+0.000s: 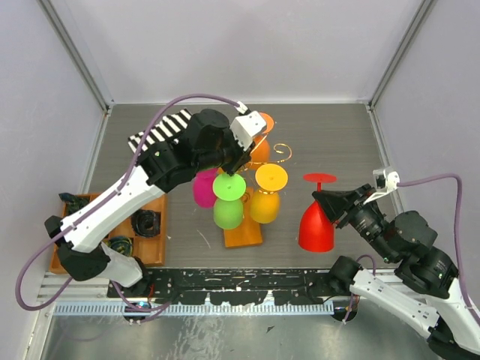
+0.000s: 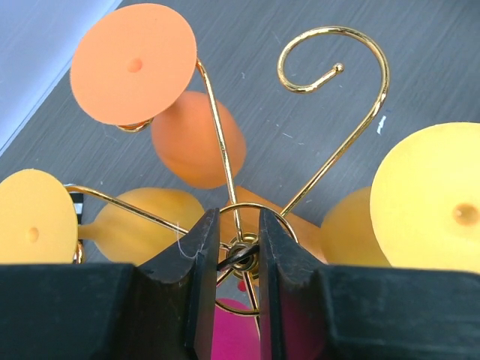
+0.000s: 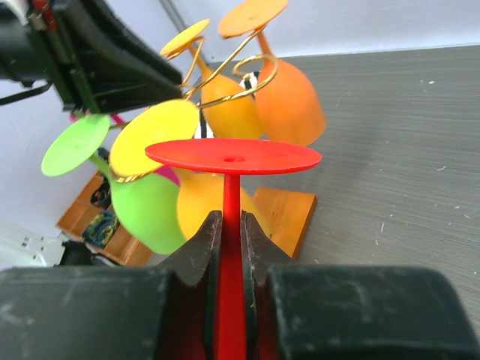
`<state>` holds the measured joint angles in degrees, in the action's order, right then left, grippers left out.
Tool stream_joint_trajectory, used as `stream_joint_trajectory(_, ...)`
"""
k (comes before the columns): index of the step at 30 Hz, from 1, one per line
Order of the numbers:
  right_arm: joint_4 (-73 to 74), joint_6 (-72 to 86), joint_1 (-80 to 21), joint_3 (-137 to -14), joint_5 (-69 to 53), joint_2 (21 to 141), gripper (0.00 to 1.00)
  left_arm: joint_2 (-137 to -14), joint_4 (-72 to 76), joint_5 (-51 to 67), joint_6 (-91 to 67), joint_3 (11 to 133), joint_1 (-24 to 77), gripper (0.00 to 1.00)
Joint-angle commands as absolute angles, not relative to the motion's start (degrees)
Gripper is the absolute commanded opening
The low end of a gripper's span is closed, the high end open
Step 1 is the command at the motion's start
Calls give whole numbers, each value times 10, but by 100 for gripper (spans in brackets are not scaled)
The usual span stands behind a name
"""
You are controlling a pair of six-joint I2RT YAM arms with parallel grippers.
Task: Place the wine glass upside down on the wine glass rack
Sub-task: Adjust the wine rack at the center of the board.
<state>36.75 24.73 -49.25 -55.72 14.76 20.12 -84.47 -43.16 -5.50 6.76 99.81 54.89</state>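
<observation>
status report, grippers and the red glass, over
Right gripper shut on red wine glass stem, glass upside down, not yet hung. Left gripper clamped on wine glass rack hub. One curled arm free.

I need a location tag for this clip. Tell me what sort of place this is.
Probably a robot test cell, not a home: a grey table boxed by plain pale panels, two arms bolted at its near edge, and a rack of bright glasses as props.
</observation>
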Motion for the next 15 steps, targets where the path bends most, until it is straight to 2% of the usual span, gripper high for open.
stream_joint_trajectory(1,281,245,-491,-529,213,187,1,-806,-437,-1,110,970,541,5)
stream_joint_trajectory(15,-114,56,-491,-312,219,165,1,-758,-394,25,120,904,541,3)
